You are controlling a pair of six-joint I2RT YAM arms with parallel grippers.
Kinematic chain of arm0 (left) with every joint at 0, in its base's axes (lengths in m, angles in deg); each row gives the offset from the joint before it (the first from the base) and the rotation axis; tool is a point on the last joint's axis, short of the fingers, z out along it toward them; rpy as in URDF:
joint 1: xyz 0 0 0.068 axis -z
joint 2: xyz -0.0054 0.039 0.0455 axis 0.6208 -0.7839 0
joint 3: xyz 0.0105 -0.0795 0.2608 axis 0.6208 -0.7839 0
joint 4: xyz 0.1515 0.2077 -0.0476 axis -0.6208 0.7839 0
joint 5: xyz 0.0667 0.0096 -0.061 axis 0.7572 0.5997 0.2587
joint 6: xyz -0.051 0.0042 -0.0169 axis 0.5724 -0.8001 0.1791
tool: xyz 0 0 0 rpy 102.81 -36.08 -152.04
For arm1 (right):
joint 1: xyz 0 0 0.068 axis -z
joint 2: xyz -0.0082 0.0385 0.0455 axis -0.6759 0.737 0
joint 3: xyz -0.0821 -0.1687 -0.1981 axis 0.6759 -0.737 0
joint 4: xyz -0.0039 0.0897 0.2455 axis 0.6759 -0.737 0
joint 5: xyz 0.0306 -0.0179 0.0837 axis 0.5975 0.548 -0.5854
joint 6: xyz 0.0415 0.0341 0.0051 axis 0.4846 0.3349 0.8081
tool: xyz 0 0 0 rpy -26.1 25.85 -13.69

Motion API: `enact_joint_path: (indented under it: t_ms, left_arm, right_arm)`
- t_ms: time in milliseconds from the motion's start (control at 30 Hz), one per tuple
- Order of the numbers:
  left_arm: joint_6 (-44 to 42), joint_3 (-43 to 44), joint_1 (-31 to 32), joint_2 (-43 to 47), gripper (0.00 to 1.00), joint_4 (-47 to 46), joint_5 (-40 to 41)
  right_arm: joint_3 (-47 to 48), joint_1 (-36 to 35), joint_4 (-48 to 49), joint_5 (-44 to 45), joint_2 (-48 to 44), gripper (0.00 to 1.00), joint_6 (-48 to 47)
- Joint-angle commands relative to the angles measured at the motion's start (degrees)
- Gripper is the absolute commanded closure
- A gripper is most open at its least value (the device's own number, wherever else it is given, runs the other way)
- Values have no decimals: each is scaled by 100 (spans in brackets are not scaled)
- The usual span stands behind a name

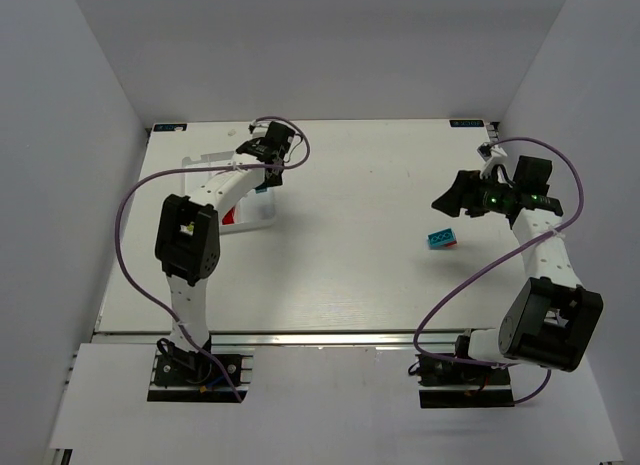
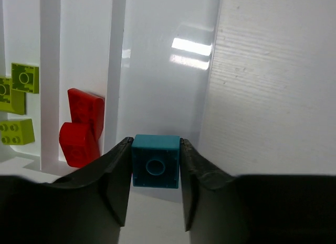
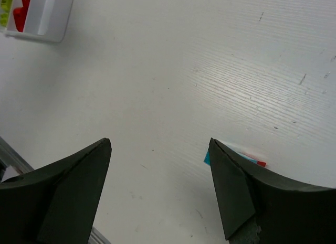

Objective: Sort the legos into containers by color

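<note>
Pinched squarely between the dark fingers point(image 2: 113, 176) of the left gripper point(image 2: 156, 149) is a small square teal plastic brick point(image 2: 155, 162). The face turned to the wrist camera shows a single round ring at its middle. It is held over the glossy end compartment of the shallow white plastic tray point(image 2: 118, 55); whether it touches the floor cannot be told. Across one thin wall lie two rounded red bricks point(image 2: 81, 131), touching each other. Across the next wall lie flat yellow-green bricks point(image 2: 18, 94) with studs or holes showing.

From above, the tray sits on the left part of the white worktop point(image 1: 350, 255), largely under the left arm. Well apart, on the right, a larger cyan brick lies on the worktop with a red brick showing from under its edge. The right gripper point(image 3: 160, 149) hovers near it with fingers spread wide and nothing between them; only a corner of that brick peeks past one finger.
</note>
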Motion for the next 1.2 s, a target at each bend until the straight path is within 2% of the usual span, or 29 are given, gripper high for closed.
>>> enact_joint_path:
  t_ms: [0,133,233,333,367,400,433,467,500,533,567,600,633,667,700,733,767,800,833,867,900,1033,1167]
  left_arm:
    - [-150,169,-82,-5,43,18,-197]
    - [-202,336,-214,-40,28,70,-364]
    - [-272,381,-267,126,23,105,-504]
    - [-421,118,-320,424,23,-104,-1004]
    - [-483,-57,-320,774,25,-245,-1275]
    - [-797,-616,-320,1021,29,-455,-1678]
    - [-974,-1004,-320,1311,35,-1092,-2753]
    - [-1124,-1417,-320,1940,56,-1438,-3207]
    - [-1247,-2222,-320,2251,67,-1729,-3838]
    - [-1300,-2578,-320,2541,76,-2271,-4584]
    - [-1336,-2895,-320,2814,83,-2477,-4861]
    - [-1380,-3403,-320,3269,83,-2627,-5099]
    - [-1415,-3617,-320,3465,82,-2828,-5371]
    - [-1476,-3801,-320,3815,72,-2882,-5461]
    - [-1511,-3960,-320,3958,64,-2935,-5531]
    - [-1538,-4196,-320,4081,55,-2953,-5541]
    - [-1625,-4251,-320,4178,46,-2936,-5567]
    - [-1687,-4278,-320,4318,39,-2892,-5567]
    - [-1749,-4287,-268,4380,38,-2779,-5567]
    - [-1793,-4304,-267,4433,37,-2734,-5428]
    - [-1837,-4348,-267,4503,36,-2725,-5392]
    - [-1881,-4427,-267,4758,33,-2760,-5374]
    - [-1890,-4427,-214,4776,33,-2742,-5392]
  right_arm:
    - [186,-20,-187,252,59,19,-488]
    - [239,-20,-337,217,7,19,-839]
    - [204,-3,-539,85,-37,18,-1419]
    - [125,6,-715,58,-90,19,-2174]
    - [108,15,-758,111,-99,21,-2402]
    - [81,24,-828,242,-116,23,-2944]
    - [-6,32,-916,304,-99,31,-3237]
    - [-24,67,-1100,331,-90,37,-3579]
    - [2,111,-1363,331,41,46,-4392]
    - [124,103,-2009,331,129,63,-4765]
    - [221,164,-2459,305,252,68,-5195]
    - [326,182,-2882,253,488,70,-5696]
    - [475,217,-3608,287,603,80,-6614]
    - [546,243,-3894,331,813,82,-6980]
    - [582,252,-4140,357,902,81,-7375]
    - [565,278,-4360,410,964,70,-7980]
    - [530,331,-4362,454,991,62,-8203]
    - [468,349,-4354,480,983,40,-8466]
    - [381,375,-4310,481,948,32,-8861]
    - [258,384,-4127,481,895,17,-8986]
    - [205,367,-4021,446,790,11,-9092]
    - [291,349,-3589,296,648,11,-9128]
    - [187,375,-3344,305,710,11,-9742]
